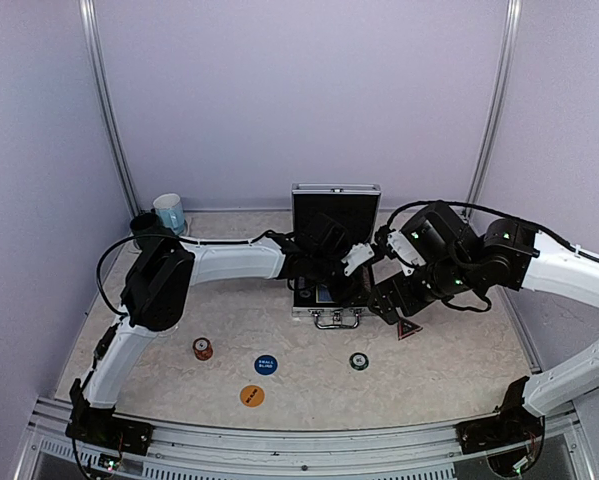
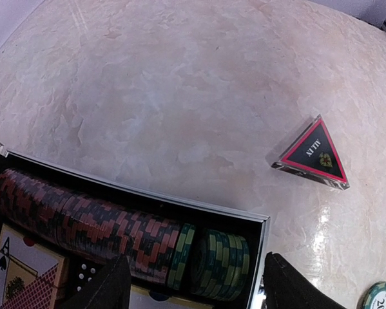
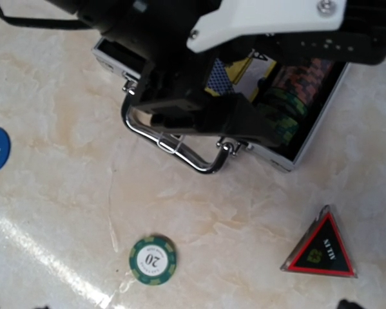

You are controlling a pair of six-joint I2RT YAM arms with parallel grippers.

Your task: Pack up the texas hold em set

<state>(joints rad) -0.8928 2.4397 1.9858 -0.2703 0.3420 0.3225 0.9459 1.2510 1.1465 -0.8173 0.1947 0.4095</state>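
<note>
Texas hold em set (image 1: 336,320) sits mid-bench (image 1: 459,375), part packed. Nearest lie an orange button (image 1: 252,396), a blue button (image 1: 266,365), a red chip (image 1: 203,349), a green chip (image 1: 359,361) and a triangular marker (image 1: 409,329). Beyond them the open case (image 1: 336,215) holds chip rows (image 2: 83,222). The left pincer (image 2: 196,290) is part open over it. The right pincer (image 3: 193,305) is wide and empty.

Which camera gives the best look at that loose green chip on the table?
The right wrist view: the green chip lies whole, its 20 readable. The left wrist view catches only part of it at the corner; the top view shows it whole but tiny.
</note>
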